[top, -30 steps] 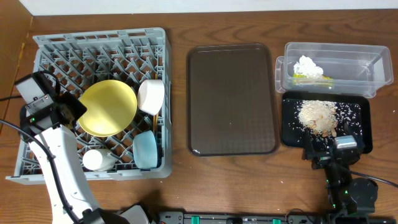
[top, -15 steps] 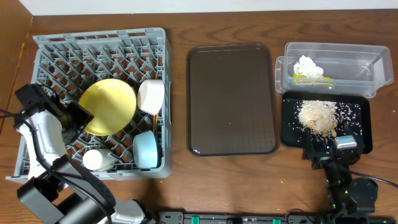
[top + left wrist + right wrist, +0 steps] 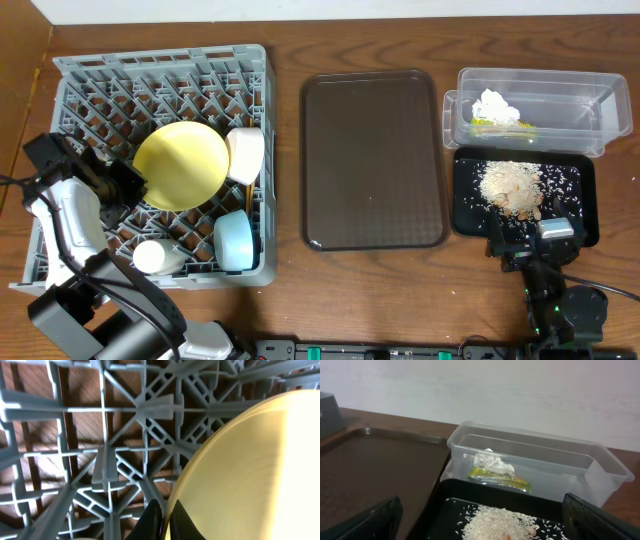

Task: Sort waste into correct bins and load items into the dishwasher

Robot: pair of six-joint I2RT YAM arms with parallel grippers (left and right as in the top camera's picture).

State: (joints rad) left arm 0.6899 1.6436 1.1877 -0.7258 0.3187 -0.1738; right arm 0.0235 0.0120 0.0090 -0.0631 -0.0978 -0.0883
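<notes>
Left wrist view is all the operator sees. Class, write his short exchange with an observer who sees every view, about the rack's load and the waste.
Operator: What shares the rack with the plate?
Observer: A white bowl, a blue bowl and a cup.
Operator: Where is the waste?
Observer: The tissue and wrapper lie in the clear tub; the rice is in the black tray.
</notes>
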